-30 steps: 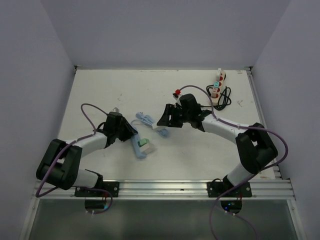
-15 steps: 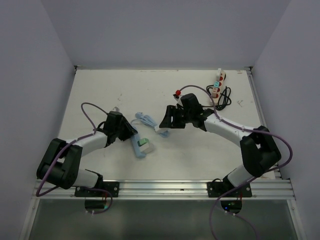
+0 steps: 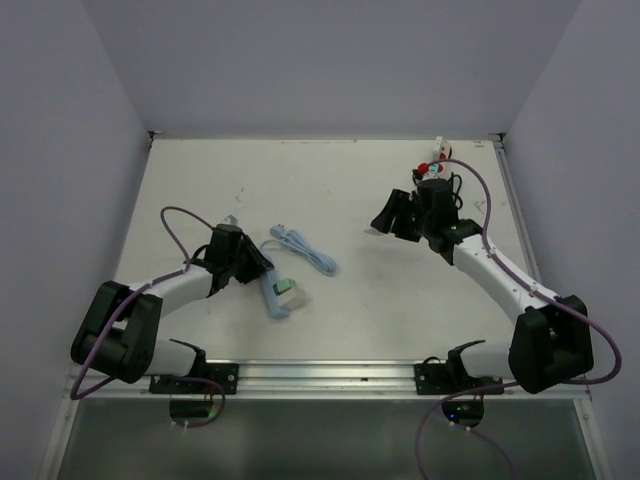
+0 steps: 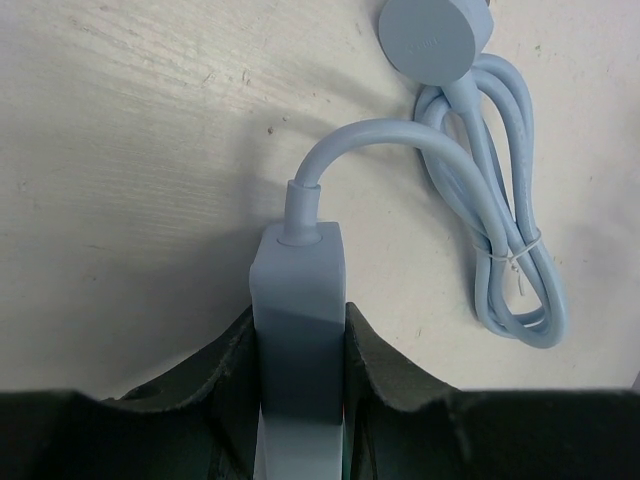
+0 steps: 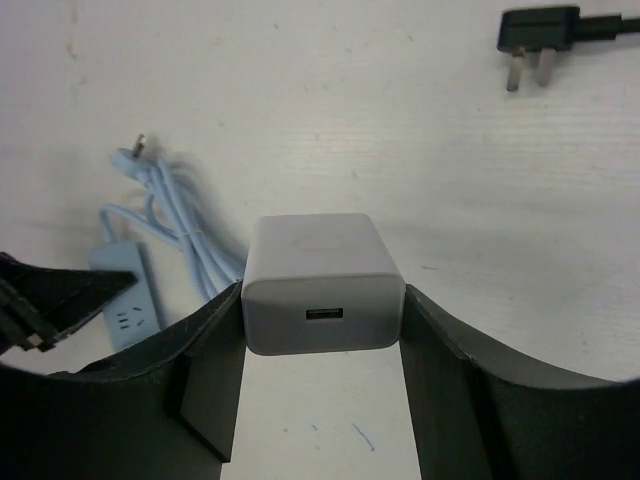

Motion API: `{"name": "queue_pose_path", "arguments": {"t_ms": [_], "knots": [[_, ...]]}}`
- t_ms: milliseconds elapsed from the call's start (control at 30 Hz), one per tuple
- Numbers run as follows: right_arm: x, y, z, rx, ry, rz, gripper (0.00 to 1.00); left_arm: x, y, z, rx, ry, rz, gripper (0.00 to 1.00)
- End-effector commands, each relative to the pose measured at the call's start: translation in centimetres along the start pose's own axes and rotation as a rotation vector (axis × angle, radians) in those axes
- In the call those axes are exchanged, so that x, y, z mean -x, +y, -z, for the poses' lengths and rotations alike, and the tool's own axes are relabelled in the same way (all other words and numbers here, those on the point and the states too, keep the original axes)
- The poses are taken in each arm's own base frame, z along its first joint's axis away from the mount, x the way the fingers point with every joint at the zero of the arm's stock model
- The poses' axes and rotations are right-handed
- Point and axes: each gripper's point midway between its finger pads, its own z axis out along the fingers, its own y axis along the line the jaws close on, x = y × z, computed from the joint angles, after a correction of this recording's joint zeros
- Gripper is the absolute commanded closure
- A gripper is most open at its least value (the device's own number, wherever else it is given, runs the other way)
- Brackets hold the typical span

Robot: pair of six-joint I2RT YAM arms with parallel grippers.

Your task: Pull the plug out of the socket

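Observation:
A light blue socket strip (image 3: 279,294) lies left of centre, its blue cable (image 3: 306,250) coiled behind it. My left gripper (image 3: 258,273) is shut on the strip's cable end, with the strip (image 4: 298,290) squeezed between both fingers in the left wrist view. My right gripper (image 3: 383,222) is over the right half of the table, well away from the strip. It is shut on a white USB charger plug (image 5: 322,282), held above the table. The right wrist view shows the strip (image 5: 125,292) far off at the left.
A beige power strip (image 3: 441,152) with a black cable (image 3: 457,196) lies at the back right, partly hidden by my right arm. A loose black plug (image 5: 535,32) lies on the table. A green and white block (image 3: 292,291) sits against the blue strip.
My right gripper has moved from beside the blue strip to the right and back, carrying the white charger plug away from it. The left gripper has kept its hold.

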Motion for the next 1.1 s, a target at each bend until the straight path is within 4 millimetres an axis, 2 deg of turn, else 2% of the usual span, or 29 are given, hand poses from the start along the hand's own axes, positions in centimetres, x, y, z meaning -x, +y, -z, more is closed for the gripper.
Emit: {"name": "queue_pose_path", "arguments": {"t_ms": [0,167,300,467,567,633,667,700,767,800,867,900,967,1000,1067], "knots": [[-1.0,-1.3,-1.4,-0.034,0.006,-0.020,1.00,-1.3,2.3,0.5,0.059,0.038,-0.045,1.00],[-1.4,-2.4,-3.4,-0.057,-0.012,-0.051,1.00,-1.4,2.0,0.4,0.040,0.039,-0.049,1.00],[-2.5,-2.6,-6.1,-0.038,0.020,-0.096,1.00,-1.5,2.0,0.3,0.033,0.048,-0.056,1.00],[-3.8,-2.7,-7.4,-0.027,0.059,-0.164,1.00,-1.7,1.9,0.3,0.023,0.051,-0.058,1.00],[-5.1,-3.2,-7.7,-0.026,0.079,-0.187,0.95,-1.9,1.9,0.3,0.019,0.055,-0.056,1.00],[-6.1,-4.0,-7.3,-0.042,0.092,-0.194,0.86,-1.9,1.8,0.3,0.013,0.057,-0.057,1.00],[-6.4,-4.1,-7.1,-0.044,0.092,-0.197,0.76,-1.9,1.8,0.4,0.012,0.058,-0.057,1.00],[-7.3,-4.7,-6.8,-0.057,0.107,-0.200,0.71,-1.9,1.8,0.4,0.012,0.058,-0.057,1.00],[-7.6,-5.1,-6.1,-0.065,0.103,-0.202,0.61,-2.0,1.9,0.4,0.012,0.058,-0.057,1.00],[-8.6,-5.7,-5.7,-0.087,0.122,-0.202,0.49,-1.9,1.9,0.5,0.011,0.055,-0.059,1.00],[-8.5,-6.0,-4.8,-0.094,0.105,-0.186,0.38,-2.0,2.0,0.5,0.013,0.057,-0.057,1.00],[-9.3,-6.5,-4.4,-0.109,0.118,-0.175,0.29,-2.1,2.0,0.5,0.013,0.057,-0.057,1.00],[-8.7,-6.6,-3.6,-0.110,0.084,-0.157,0.18,-2.2,2.1,0.5,0.014,0.058,-0.057,1.00],[-9.7,-7.3,-3.1,-0.137,0.109,-0.144,0.17,-2.2,2.2,0.5,0.015,0.059,-0.055,1.00],[-9.6,-7.5,-2.3,-0.143,0.095,-0.122,0.16,-2.4,2.3,0.6,0.016,0.061,-0.053,1.00]]}}
